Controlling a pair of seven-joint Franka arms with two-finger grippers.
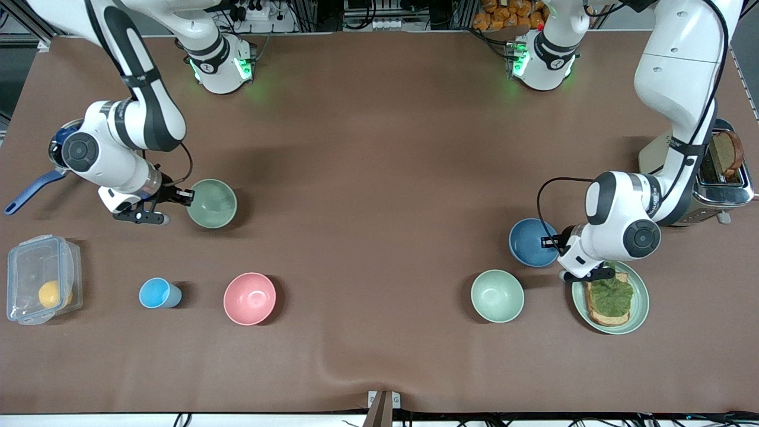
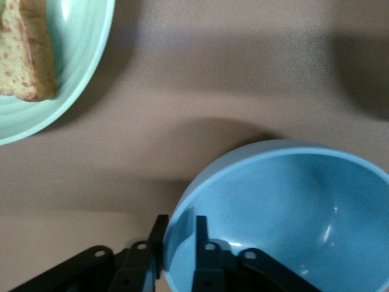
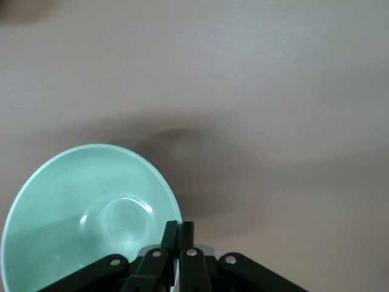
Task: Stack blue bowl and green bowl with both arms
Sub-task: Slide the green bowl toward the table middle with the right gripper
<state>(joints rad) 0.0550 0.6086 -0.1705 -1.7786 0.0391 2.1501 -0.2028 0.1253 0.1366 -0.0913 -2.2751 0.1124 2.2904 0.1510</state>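
Observation:
The sage-green bowl (image 1: 211,203) is toward the right arm's end of the table. My right gripper (image 1: 185,197) is shut on its rim; in the right wrist view the two fingers (image 3: 172,234) pinch the edge of the green bowl (image 3: 91,213). It is lifted. The blue bowl (image 1: 532,242) stands toward the left arm's end. My left gripper (image 1: 551,242) is at its rim. In the left wrist view it (image 2: 180,228) straddles the rim of the blue bowl (image 2: 292,213), one finger outside, one inside, with a gap.
A paler mint bowl (image 1: 497,295) and a pale-green plate (image 1: 637,308) with toast lie nearer the camera than the blue bowl. A toaster (image 1: 720,172) stands at the left arm's end. A pink bowl (image 1: 249,298), a light-blue cup (image 1: 159,293) and a clear box (image 1: 41,279) lie nearer the camera than the green bowl.

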